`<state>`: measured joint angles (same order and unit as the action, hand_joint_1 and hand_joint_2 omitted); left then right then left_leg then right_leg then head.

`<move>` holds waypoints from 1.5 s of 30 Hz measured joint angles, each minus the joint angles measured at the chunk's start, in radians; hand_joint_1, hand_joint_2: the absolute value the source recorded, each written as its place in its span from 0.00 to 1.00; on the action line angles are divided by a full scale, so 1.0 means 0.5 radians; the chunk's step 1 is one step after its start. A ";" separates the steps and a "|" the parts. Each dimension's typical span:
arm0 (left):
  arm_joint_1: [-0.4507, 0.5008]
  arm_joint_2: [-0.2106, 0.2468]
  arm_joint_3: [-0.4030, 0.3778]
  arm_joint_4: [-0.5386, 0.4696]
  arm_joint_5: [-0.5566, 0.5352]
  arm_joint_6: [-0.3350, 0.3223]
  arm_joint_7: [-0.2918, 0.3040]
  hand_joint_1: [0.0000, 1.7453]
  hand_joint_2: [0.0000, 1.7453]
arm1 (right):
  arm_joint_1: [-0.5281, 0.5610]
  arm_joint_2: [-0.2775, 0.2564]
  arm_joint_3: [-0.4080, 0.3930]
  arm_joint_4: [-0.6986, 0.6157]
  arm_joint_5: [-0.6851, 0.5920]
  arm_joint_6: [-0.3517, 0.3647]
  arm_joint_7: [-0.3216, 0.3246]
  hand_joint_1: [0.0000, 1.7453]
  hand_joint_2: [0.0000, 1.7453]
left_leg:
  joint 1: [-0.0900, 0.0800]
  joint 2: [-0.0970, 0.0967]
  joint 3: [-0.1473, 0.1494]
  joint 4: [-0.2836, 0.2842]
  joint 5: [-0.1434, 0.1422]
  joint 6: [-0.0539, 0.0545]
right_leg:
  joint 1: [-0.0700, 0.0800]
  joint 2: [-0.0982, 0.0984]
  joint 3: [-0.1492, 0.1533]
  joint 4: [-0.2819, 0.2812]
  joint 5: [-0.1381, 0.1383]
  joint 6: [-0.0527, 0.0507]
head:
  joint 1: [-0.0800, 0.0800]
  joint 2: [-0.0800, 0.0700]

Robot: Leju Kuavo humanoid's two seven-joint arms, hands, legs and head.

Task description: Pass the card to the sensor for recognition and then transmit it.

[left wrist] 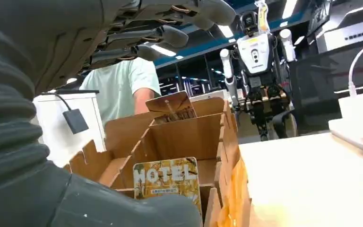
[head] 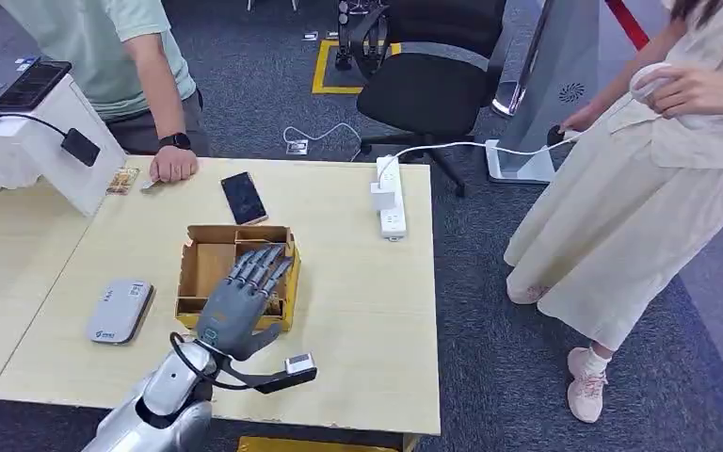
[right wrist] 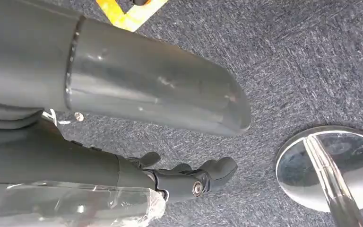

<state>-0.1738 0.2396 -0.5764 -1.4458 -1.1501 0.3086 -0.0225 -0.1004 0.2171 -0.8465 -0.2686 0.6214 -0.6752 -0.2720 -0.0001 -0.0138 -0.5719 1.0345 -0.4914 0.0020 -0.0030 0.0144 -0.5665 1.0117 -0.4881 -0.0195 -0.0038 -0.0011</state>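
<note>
HOTEL card [left wrist: 167, 180] stands upright in a cardboard box [head: 200, 273] slot, just under the left hand [head: 242, 298] w/ thumb [left wrist: 137, 210] right in front of it. Left hand holds nothing, fingers [left wrist: 170, 34] spread above the box. To grip well: lower straight into the slot, pinch the card's top edge thumb vs fingers, avoid the dividers. Reader [head: 119, 310] lies on the tabletop [head: 358, 301], beyond the box on the hand's outer side. Right hand [right wrist: 189, 177] hangs over carpet, fingers open, holding nothing.
</note>
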 joint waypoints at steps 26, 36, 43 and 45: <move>-0.202 -0.038 -0.049 0.275 -0.071 0.110 0.069 0.00 1.00 | -0.004 0.000 0.038 0.004 0.031 0.000 0.020 0.00 0.00 | 0.000 0.000 0.000 0.000 0.000 0.000 | 0.000 0.000 0.000 0.000 0.000 0.000 | 0.000 0.001; -0.247 -0.038 -0.049 0.362 -0.073 0.116 0.069 0.00 1.00 | -0.004 0.000 0.048 0.010 0.031 0.000 0.034 0.00 0.00 | 0.000 0.000 0.000 0.000 0.000 0.000 | 0.000 0.000 0.000 0.000 0.000 0.000 | 0.000 0.001; -0.238 -0.013 -0.049 0.362 -0.068 0.104 0.069 0.00 1.00 | -0.003 0.000 0.048 0.010 0.020 0.001 0.030 0.00 0.00 | 0.000 0.000 0.000 0.000 0.000 0.000 | 0.000 0.000 0.000 0.000 0.000 0.000 | 0.000 0.001; -0.234 -0.001 -0.049 0.362 -0.068 0.091 0.069 0.00 1.00 | -0.003 0.000 0.047 0.010 0.019 0.002 0.028 0.00 0.00 | 0.000 0.000 0.000 0.000 0.000 0.000 | 0.000 0.000 0.000 0.000 0.000 0.000 | 0.000 0.000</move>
<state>-0.2909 0.2392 -0.6008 -1.2646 -1.1841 0.3540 0.0122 -0.1021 0.2171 -0.8228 -0.2636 0.6310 -0.6741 -0.2579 -0.0001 -0.0138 -0.5720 1.0344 -0.4912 0.0020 -0.0030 0.0143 -0.5664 1.0118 -0.4880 -0.0195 -0.0038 -0.0011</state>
